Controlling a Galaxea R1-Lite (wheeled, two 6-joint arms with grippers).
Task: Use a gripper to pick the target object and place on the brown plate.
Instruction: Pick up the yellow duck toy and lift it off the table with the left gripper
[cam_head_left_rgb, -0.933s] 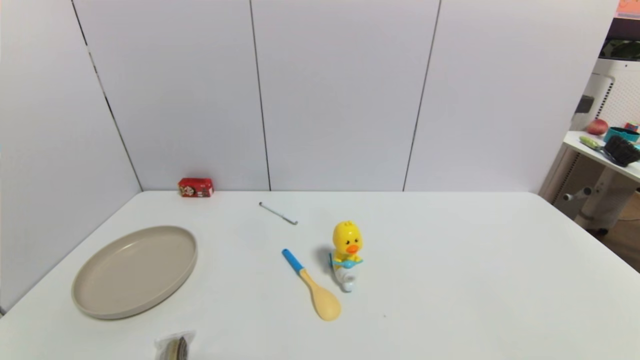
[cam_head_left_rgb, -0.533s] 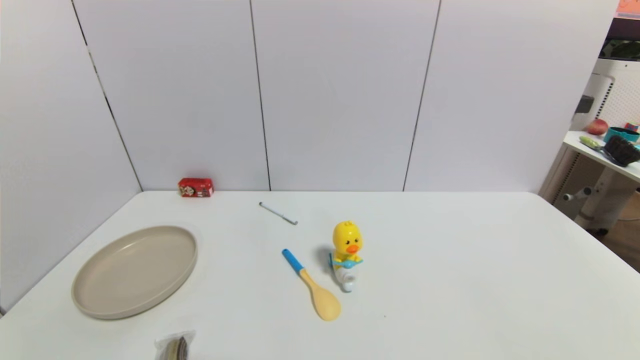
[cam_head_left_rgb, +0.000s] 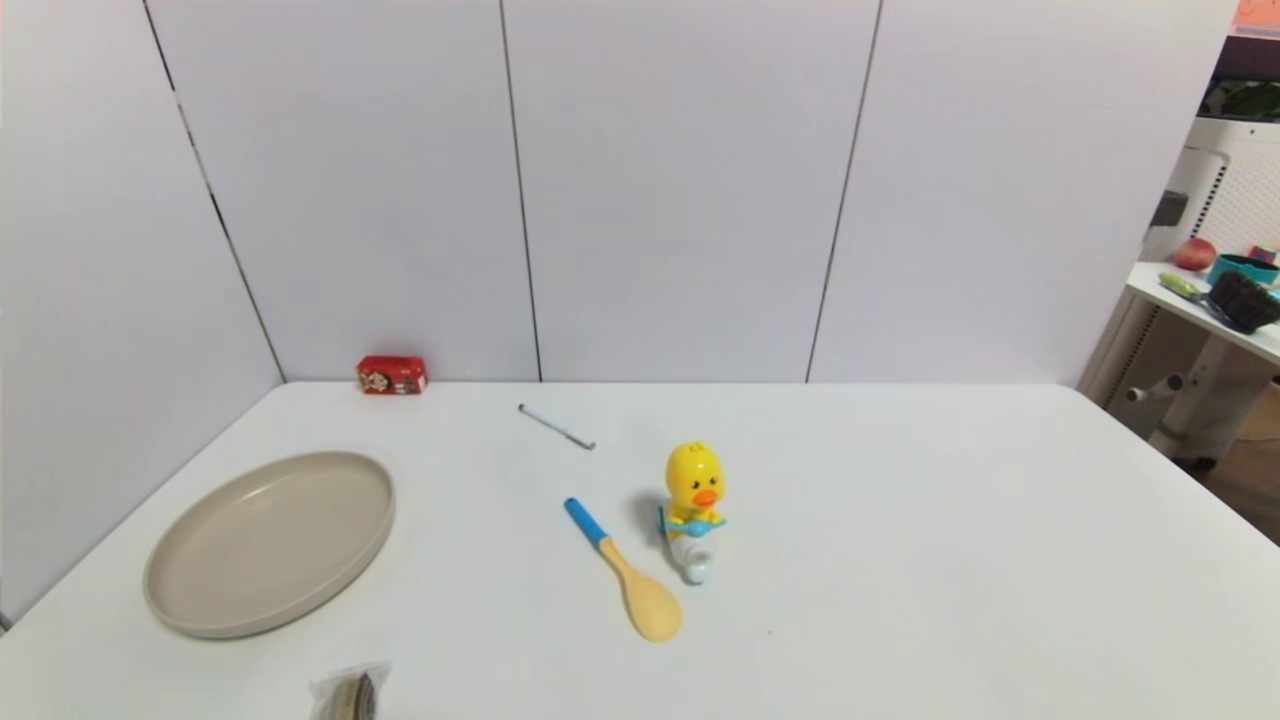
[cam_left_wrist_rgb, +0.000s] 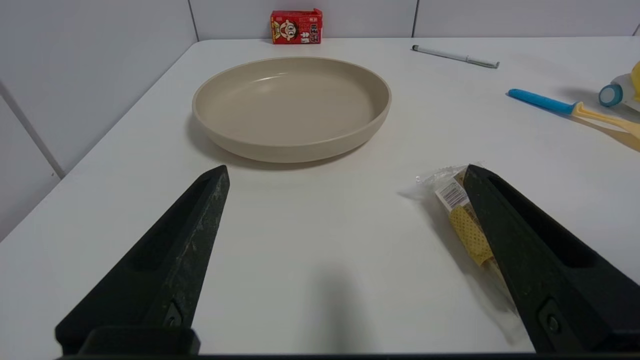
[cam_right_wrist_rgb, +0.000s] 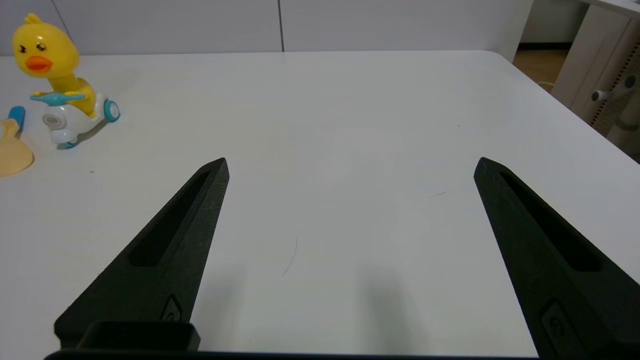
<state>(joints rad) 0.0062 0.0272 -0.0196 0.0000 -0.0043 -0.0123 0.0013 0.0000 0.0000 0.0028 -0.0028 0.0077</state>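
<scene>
The yellow duck toy (cam_head_left_rgb: 694, 505) stands upright near the table's middle, on a white base with blue trim; it also shows in the right wrist view (cam_right_wrist_rgb: 55, 80). The beige-tan plate (cam_head_left_rgb: 200, 600) lies empty at the left; it also shows in the left wrist view (cam_left_wrist_rgb: 295, 145). Neither arm shows in the head view. My left gripper (cam_left_wrist_rgb: 345, 172) is open and empty above the table's near edge, short of the plate. My right gripper (cam_right_wrist_rgb: 350, 165) is open and empty over bare table, apart from the duck.
A yellow spoon with a blue handle (cam_head_left_rgb: 625, 572) lies just left of the duck. A white pen (cam_head_left_rgb: 556, 427) and a red carton (cam_head_left_rgb: 391, 375) lie at the back. A clear packet (cam_head_left_rgb: 347, 693) lies at the front edge, beside my left gripper's finger (cam_left_wrist_rgb: 462, 225).
</scene>
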